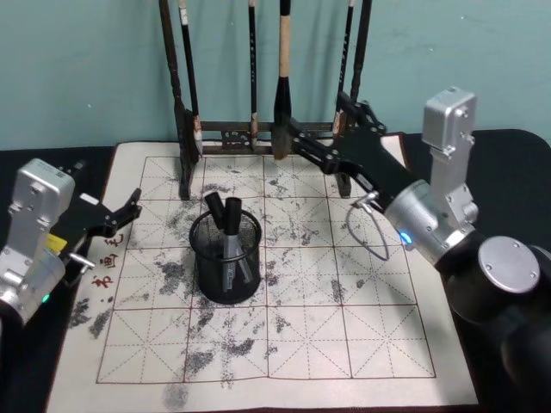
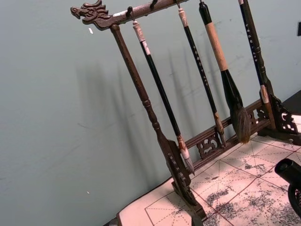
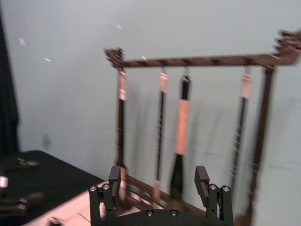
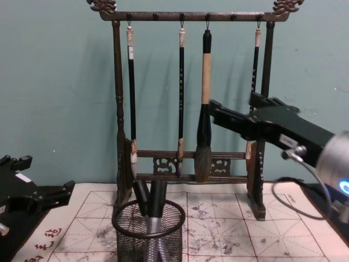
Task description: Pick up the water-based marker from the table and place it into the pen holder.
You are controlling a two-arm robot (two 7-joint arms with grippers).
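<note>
The pen holder (image 1: 225,274), a black wire-mesh cup, stands on the practice sheet a little left of its middle; it is also in the chest view (image 4: 148,232). Two water-based markers (image 1: 229,225) with black caps and grey barrels lean inside it (image 4: 157,203). My right gripper (image 1: 318,120) is raised above the sheet's far side in front of the brush rack, well behind and right of the holder. Its fingers (image 3: 114,175) stand apart with nothing between them. My left gripper (image 1: 129,215) hovers open at the sheet's left edge, left of the holder, holding nothing.
A tall dark wooden brush rack (image 4: 188,16) with several hanging brushes stands along the sheet's far edge against the teal wall. The gridded, ink-stained sheet (image 1: 344,335) lies on a black table (image 1: 508,163). A cable loops beside my right arm (image 1: 366,228).
</note>
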